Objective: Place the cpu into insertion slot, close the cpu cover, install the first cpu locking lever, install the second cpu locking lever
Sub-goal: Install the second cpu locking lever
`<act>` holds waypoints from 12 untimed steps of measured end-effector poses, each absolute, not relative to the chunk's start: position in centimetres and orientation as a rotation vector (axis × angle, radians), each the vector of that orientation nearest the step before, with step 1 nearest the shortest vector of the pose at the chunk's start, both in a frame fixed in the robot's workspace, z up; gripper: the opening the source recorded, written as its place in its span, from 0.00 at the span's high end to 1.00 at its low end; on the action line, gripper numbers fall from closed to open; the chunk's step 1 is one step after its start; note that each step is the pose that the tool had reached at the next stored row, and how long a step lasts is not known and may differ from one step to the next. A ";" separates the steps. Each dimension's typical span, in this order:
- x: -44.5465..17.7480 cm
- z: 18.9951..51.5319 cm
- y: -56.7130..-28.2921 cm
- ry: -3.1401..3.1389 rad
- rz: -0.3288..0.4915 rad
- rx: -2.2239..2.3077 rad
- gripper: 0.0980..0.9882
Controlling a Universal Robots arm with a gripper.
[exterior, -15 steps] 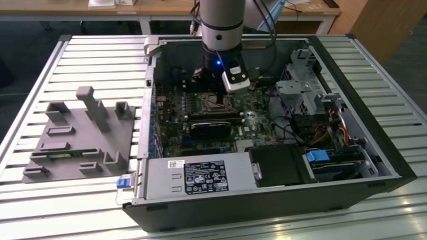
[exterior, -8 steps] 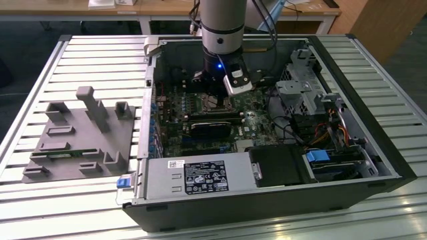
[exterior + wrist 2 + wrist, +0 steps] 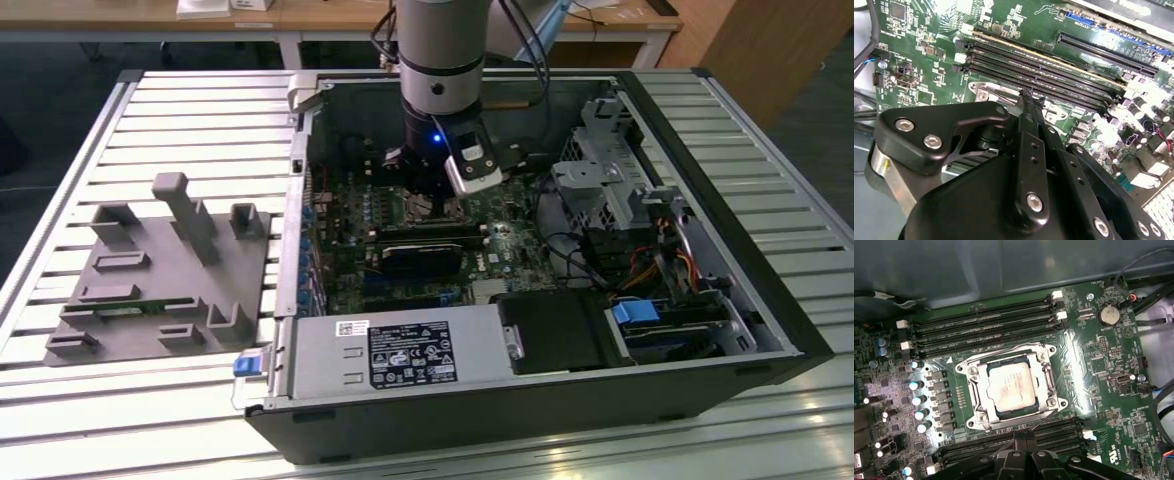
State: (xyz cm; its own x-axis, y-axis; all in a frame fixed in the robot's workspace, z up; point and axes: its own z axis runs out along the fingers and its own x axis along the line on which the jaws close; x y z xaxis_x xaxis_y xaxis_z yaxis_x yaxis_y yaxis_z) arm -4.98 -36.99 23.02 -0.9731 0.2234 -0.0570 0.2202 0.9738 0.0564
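You're working on a slatted metal bench [image 3: 160,110], over an open computer case [image 3: 747,300] lying on its side. Your claw [image 3: 1026,440] hangs low over the motherboard [image 3: 1094,360], its fingertips pressed together and pinching nothing. Just ahead of those tips, in the first wrist view, the cpu [image 3: 1009,385] already sits flat in the insertion slot [image 3: 1050,401], with the cpu cover [image 3: 974,386] folded down around it. The socket lies straight beyond the claw, between the memory slots [image 3: 984,320].
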 end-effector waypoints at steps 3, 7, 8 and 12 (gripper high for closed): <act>-5.0 23.0 -37.0 3.058 0.077 0.344 1.00; -5.3 23.0 -37.0 3.058 0.079 0.344 1.00; -5.4 22.9 -37.0 3.058 0.083 0.344 1.00; -5.8 22.6 -37.2 3.059 0.106 0.345 1.00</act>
State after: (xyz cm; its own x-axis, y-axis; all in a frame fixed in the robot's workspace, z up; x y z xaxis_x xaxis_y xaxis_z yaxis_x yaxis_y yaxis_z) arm -5.84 -37.18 22.62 -0.9731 0.2242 -0.0530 0.2200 0.9726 0.0755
